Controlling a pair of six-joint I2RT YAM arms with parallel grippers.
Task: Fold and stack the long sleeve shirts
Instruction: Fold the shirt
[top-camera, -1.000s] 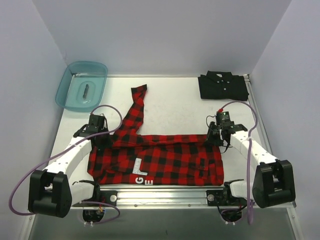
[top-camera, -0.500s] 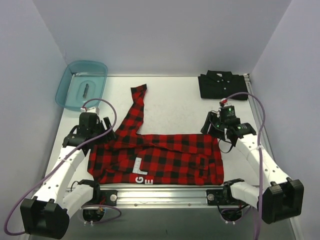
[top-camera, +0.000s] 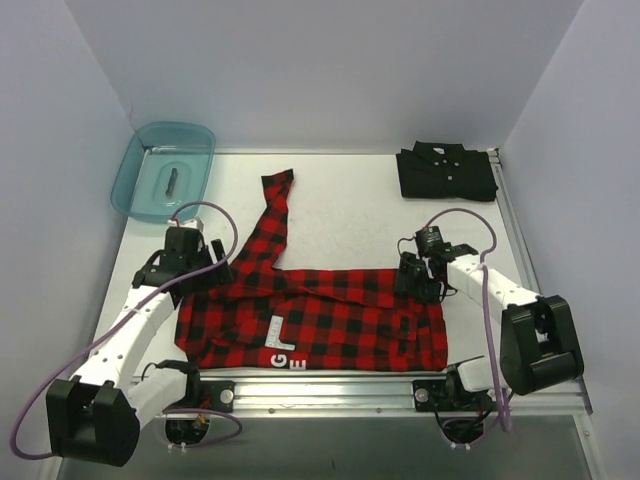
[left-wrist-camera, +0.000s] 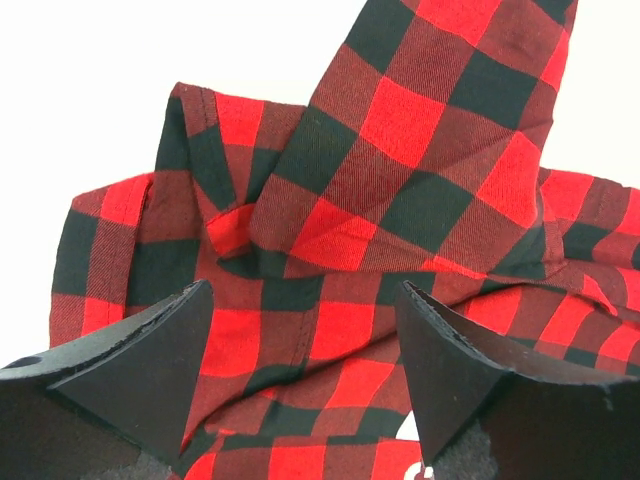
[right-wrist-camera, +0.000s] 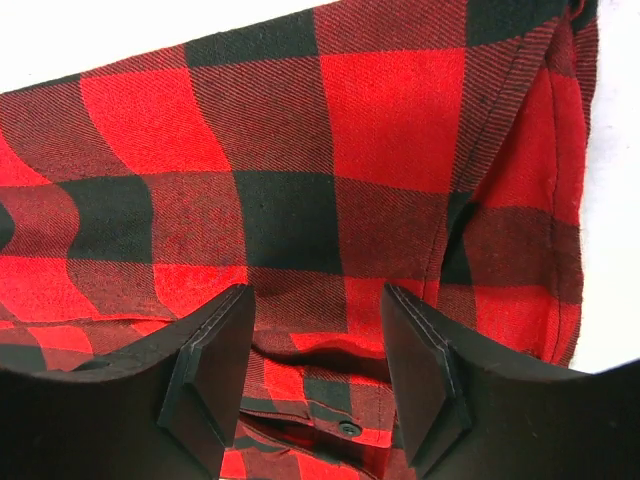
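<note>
The red-and-black plaid shirt (top-camera: 320, 315) lies folded lengthwise near the table's front edge, white letters near its hem, one sleeve (top-camera: 272, 215) trailing away toward the back. My left gripper (top-camera: 198, 272) hovers open over the shirt's left end; its fingers (left-wrist-camera: 150, 350) straddle bunched plaid (left-wrist-camera: 330, 220) without holding it. My right gripper (top-camera: 412, 280) stands open above the shirt's right top corner, plaid folds and a small button (right-wrist-camera: 348, 428) between its fingers (right-wrist-camera: 215, 370). The black shirt (top-camera: 445, 171) lies folded at the back right.
A translucent teal bin (top-camera: 164, 170) with a small dark object inside sits at the back left. A metal rail (top-camera: 320, 385) runs along the near edge. Bare white table (top-camera: 350, 215) lies between the sleeve and the black shirt.
Both grippers have let go of the plaid shirt and opened. The left one lifted back slightly; the right one moved left and down over the shirt's right corner.
</note>
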